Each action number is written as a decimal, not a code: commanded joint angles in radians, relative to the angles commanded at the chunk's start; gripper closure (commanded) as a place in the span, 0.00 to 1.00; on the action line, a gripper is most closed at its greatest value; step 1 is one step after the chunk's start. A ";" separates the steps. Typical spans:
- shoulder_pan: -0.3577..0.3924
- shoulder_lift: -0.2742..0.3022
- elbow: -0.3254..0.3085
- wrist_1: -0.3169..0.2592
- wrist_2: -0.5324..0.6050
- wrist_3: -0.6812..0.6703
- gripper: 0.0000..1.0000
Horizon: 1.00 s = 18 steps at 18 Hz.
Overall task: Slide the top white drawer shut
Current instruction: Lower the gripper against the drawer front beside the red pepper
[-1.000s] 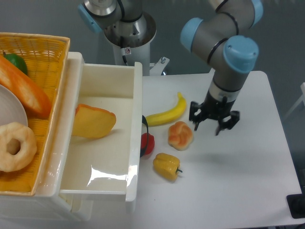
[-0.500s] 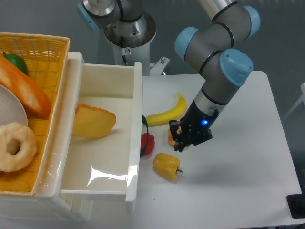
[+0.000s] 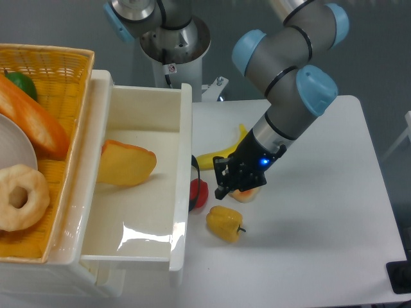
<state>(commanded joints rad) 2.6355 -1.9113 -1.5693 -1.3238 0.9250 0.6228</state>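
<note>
1. One top white drawer (image 3: 144,186) stood pulled well out from its cabinet at the left of the table (image 3: 321,244), its front panel facing right, exactly where it had been a second before.
2. Inside the drawer lay a yellow-orange wedge (image 3: 125,163), unmoved.
3. On the drawer's front panel the thin black handle (image 3: 194,176) curved out, with a red fruit (image 3: 200,194) on the table below it.
4. Just right of the drawer front was the gripper (image 3: 223,186); a second earlier it had hung well right of the drawer, past the bun (image 3: 247,192), which it now partly covered.
5. Its dark fingers were narrow.
6. Near the drawer front lay a yellow pepper (image 3: 225,224) and a banana (image 3: 215,158), neither moved.
7. Left of the drawer sat a yellow wicker basket (image 3: 54,64) holding a doughnut (image 3: 19,196).
</note>
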 joint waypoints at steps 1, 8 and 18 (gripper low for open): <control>-0.002 0.005 0.000 0.002 0.000 -0.002 1.00; -0.015 0.005 0.000 -0.006 -0.020 0.000 1.00; -0.023 0.029 0.000 -0.021 -0.052 -0.003 1.00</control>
<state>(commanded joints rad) 2.6124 -1.8822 -1.5693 -1.3453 0.8729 0.6197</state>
